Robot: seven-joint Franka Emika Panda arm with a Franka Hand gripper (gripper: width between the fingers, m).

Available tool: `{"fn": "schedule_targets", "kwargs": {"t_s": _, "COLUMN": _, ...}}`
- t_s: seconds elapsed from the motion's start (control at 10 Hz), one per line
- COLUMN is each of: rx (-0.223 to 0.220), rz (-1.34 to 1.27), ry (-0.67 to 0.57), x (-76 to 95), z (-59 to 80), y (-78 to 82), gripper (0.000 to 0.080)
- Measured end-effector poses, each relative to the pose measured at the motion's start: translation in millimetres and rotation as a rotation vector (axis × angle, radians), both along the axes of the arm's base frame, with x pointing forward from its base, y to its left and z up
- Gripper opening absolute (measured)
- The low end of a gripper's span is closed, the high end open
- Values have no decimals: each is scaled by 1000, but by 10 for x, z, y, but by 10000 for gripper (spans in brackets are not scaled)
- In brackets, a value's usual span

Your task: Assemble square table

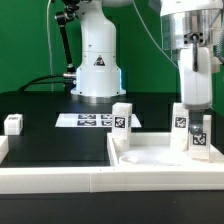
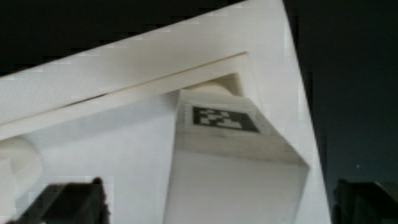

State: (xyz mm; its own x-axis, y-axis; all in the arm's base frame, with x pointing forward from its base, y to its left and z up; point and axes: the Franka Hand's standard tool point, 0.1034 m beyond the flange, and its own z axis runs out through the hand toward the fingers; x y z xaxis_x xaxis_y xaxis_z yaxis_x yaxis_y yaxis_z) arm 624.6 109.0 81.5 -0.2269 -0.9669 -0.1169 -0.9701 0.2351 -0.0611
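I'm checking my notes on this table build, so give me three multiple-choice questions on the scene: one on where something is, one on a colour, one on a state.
1. Where does the lone leg lie?
A. near the exterior view's left edge
B. near the exterior view's right edge
C. in the middle of the exterior view

2. What colour is the table surface around the marker board?
A. white
B. black
C. green

3. How is the leg beside the marker board posed?
A. lying flat
B. upright
C. leaning far over

Answers:
1 A, it lies by itself far to that side, apart from the other parts.
2 B, the white board lies on a black surface.
3 B, it stands on end with its tag facing the camera.
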Motion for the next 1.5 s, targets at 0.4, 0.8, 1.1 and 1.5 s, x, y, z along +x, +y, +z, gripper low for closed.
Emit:
{"fn": "schedule_targets", "kwargs": {"t_s": 0.4, "rx": -36, "rz": 400, "ry": -36, "x": -16, "z": -41, "y": 26, "gripper": 649}}
{"fn": "schedule_targets", "kwargs": {"t_s": 0.8, "rx": -61, "rz": 633, "ry": -50, "x": -9, "z": -31, "y": 62, "gripper": 649}}
{"fn": "schedule_targets", "kwargs": {"t_s": 1.1, "rx": -91, "rz": 867, "ry": -77, "x": 8, "z": -30, "y": 73, "gripper": 649}}
{"fn": "schedule_targets", "kwargs": {"t_s": 1.5, "rx": -110, "rz": 1020, "ry": -91, "x": 28, "z": -3, "y": 130, "gripper": 649}}
